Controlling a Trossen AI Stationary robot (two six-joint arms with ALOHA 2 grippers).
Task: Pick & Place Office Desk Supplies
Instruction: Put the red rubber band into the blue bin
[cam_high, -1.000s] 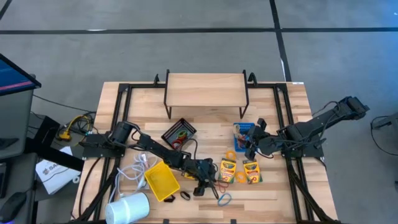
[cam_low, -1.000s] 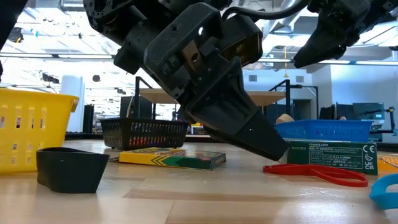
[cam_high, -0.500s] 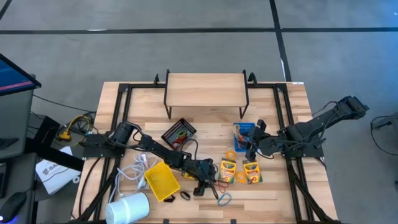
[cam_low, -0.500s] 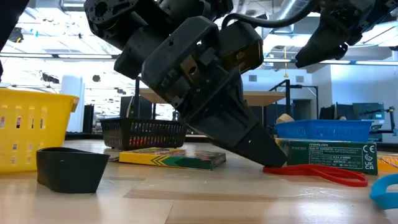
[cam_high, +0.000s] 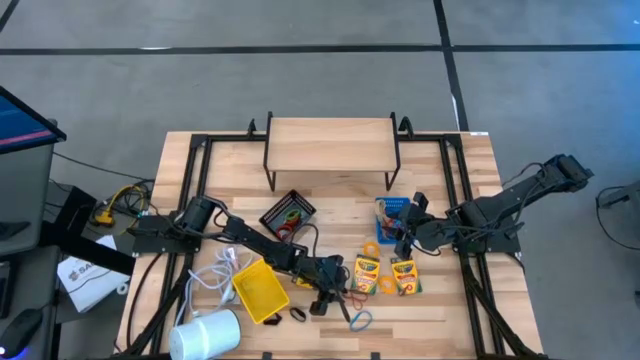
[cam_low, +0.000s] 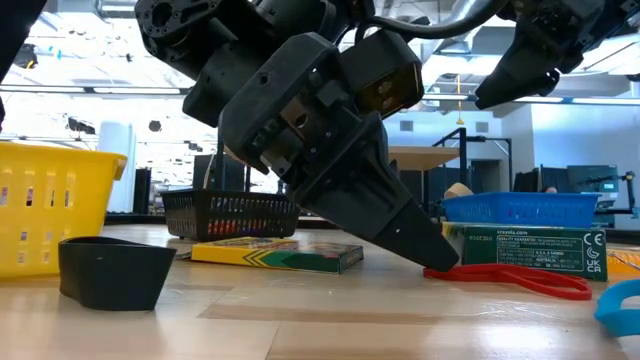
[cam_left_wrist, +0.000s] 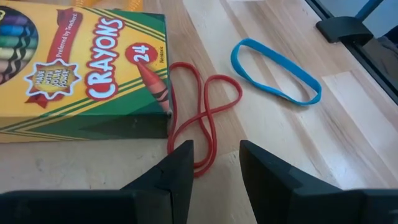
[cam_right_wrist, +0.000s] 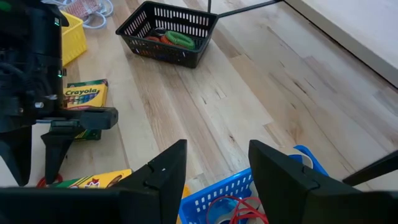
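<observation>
While the left gripper (cam_left_wrist: 214, 165) stands with its fingers apart and its tips down at the tabletop, the twisted red rubber band (cam_left_wrist: 199, 121) lies between them, not yet pinched, its loop touching the edge of a crayon box (cam_left_wrist: 74, 68). Just beyond it a blue rubber band (cam_left_wrist: 275, 61) lies loose on the wood. In the low view a small dark clip (cam_low: 110, 270) sits near the table's front edge, in front of the yellow bin (cam_low: 45, 205).

From above, the yellow bin (cam_high: 260, 291) looks to hold nothing; two crayon boxes (cam_high: 366, 273) (cam_high: 404, 276) lie flat side by side, right of the left gripper, and none of them is in a bin.

Farther back, the right gripper (cam_right_wrist: 214, 165) hangs above the blue bin (cam_right_wrist: 233, 193) with its fingers apart and nothing between them; something red already lies in that bin. The black bin (cam_right_wrist: 171, 31) farther on holds a green ring and some red or orange pieces.

By my reading the sorting is partly done: a few bands are binned, but the red and blue bands, the clip and the crayon boxes are left. The step in hand looks like closing on the red band, which lies flat and thin against the box, so the fingers may slip over it
</observation>
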